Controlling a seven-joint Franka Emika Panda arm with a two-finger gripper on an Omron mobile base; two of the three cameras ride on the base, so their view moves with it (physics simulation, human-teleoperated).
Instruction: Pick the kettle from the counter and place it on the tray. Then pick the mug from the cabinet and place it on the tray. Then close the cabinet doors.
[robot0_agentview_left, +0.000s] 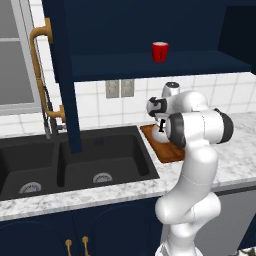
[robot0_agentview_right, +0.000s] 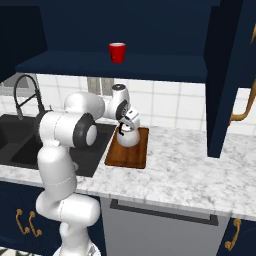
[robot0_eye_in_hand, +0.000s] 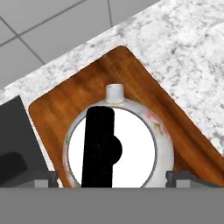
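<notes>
Fingertips (robot0_eye_in_hand: 181, 177) stand wide apart, one on each side of the kettle (robot0_eye_in_hand: 117, 146), gripping nothing; the gripper (robot0_agentview_right: 126, 126) hangs right over it. One kettle, white with a black handle across its top and a short spout, sits upright on the tray (robot0_eye_in_hand: 65, 98), toward the tray's far end, with bare wood showing past the spout. One tray, reddish-brown, lies flat on the counter (robot0_agentview_right: 185, 170) with its left edge just beside the black sink (robot0_agentview_left: 100, 160). Open marble runs off to the right of the tray, nothing standing on it. Two basins in that sink, a curved faucet (robot0_agentview_right: 22, 92) behind them. Beyond the tray, white wall tile. Up above, the cabinet (robot0_agentview_right: 125, 30) stands open: both cabinet doors (robot0_agentview_left: 62, 75) are swung out, brass handles facing the room, the left door's lower edge hanging over the sink. One red mug (robot0_agentview_left: 160, 51) sits on the navy shelf, well clear of the arm.
</notes>
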